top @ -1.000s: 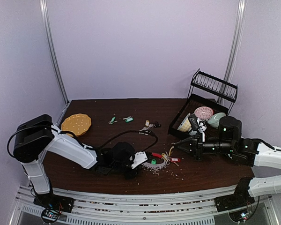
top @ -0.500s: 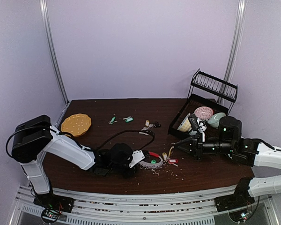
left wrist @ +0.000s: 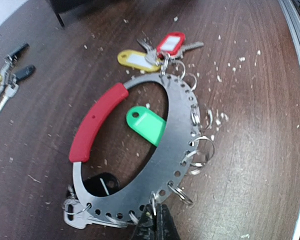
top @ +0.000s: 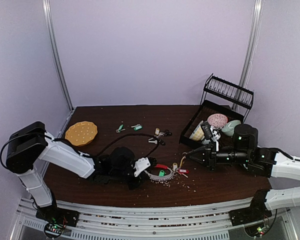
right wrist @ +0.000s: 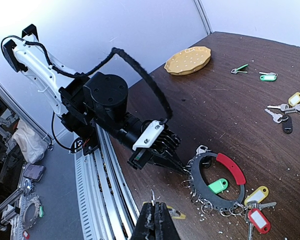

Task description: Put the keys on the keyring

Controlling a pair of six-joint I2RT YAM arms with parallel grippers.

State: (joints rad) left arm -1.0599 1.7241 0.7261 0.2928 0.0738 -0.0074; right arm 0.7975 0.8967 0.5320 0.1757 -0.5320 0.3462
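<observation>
The left gripper (left wrist: 155,216) has its jaws clamped on the silver edge of the keyring (left wrist: 177,132), which lies flat on the table (left wrist: 250,150) with a green tag (left wrist: 147,125) inside its loop; I'd guess the grip is there to pin it steady. The right gripper (right wrist: 153,215) hangs just beside the keyring, jaws closed on what looks like a yellow-tagged key (right wrist: 175,214), likely held ready for threading on.

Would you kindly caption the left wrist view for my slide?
Left claw grips the perforated keyring, green tag inside.
</observation>
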